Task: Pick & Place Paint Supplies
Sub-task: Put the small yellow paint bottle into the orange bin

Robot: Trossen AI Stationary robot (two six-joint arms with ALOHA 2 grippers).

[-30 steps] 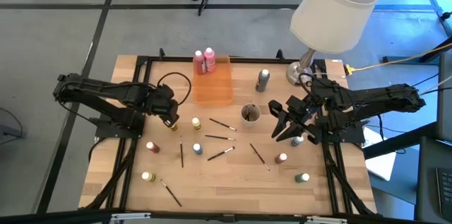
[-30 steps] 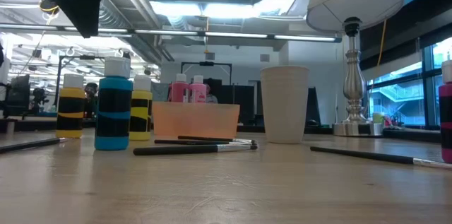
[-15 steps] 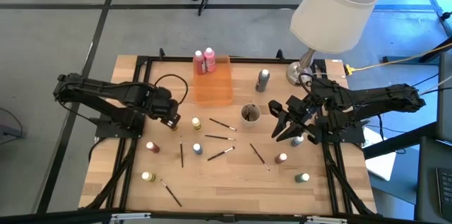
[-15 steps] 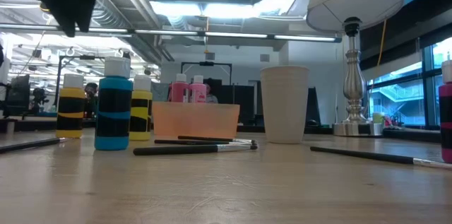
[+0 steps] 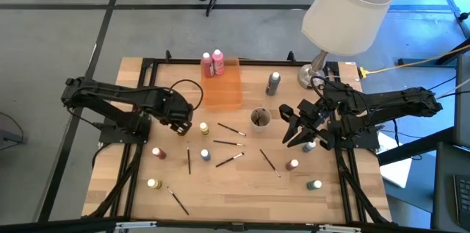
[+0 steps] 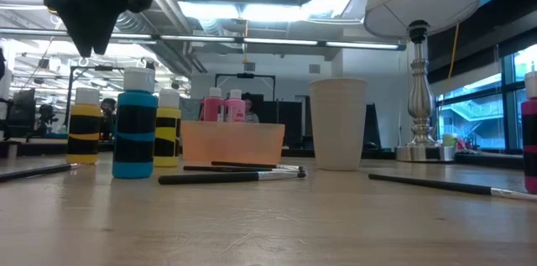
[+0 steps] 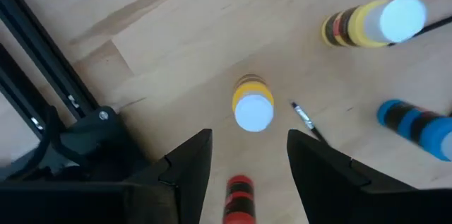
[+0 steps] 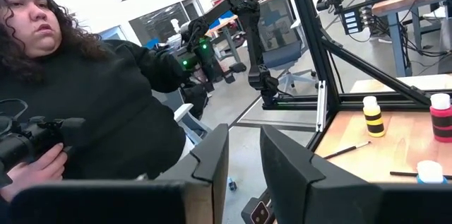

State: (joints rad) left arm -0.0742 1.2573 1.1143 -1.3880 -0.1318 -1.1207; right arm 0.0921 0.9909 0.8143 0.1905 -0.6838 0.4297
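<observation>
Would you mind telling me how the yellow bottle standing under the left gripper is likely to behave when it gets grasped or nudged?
The yellow bottle stands upright, tall for its narrow base, so an off-centre nudge might tip it. Its round body would probably roll if it fell. It looks like small rigid plastic, likely light, so the left gripper's open fingers should hold it without crushing.

Translucent orange tray [image 5: 221, 86], pink bottles [image 5: 212, 62], black-banded yellow bottle [image 7: 252, 104].

My two arms matte black and jointed, a thin black cable looping off my left arm [image 5: 117, 101], my left hand [image 7: 244, 157] ending in two broad dark angular fingers, my right hand [image 8: 244, 157] with two flat black slab-like fingers, bundled wiring along my right arm [image 5: 389, 104]
</observation>
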